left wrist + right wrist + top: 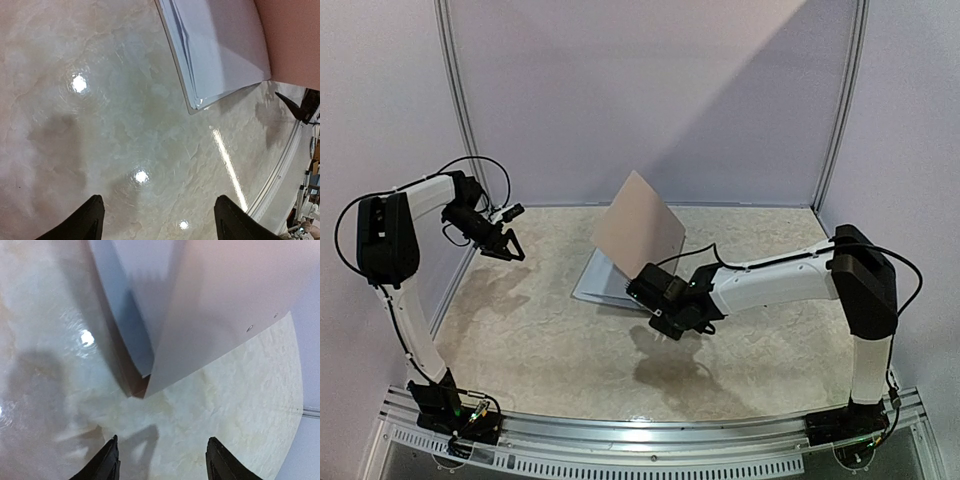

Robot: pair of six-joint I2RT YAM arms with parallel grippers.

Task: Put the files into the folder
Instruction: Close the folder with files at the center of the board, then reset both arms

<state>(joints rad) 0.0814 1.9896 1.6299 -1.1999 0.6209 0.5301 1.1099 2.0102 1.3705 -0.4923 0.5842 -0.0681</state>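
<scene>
The folder [638, 225] lies open near the middle of the bench [550, 340], its taupe cover raised at a tilt over the files [592, 283], which are stacked flat on its lower half. Just in front of the folder's near corner hovers the right gripper [670, 328], jaws spread and empty. Well left of the folder, the left gripper [506, 246] hangs above the bench, jaws likewise spread, holding nothing.

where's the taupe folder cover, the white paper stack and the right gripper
taupe grey-brown folder cover [638, 225], top external view, middle of raised flap
white paper stack [220, 45], left wrist view, top sheet
right gripper [162, 439], right wrist view, midway between fingertips
</scene>
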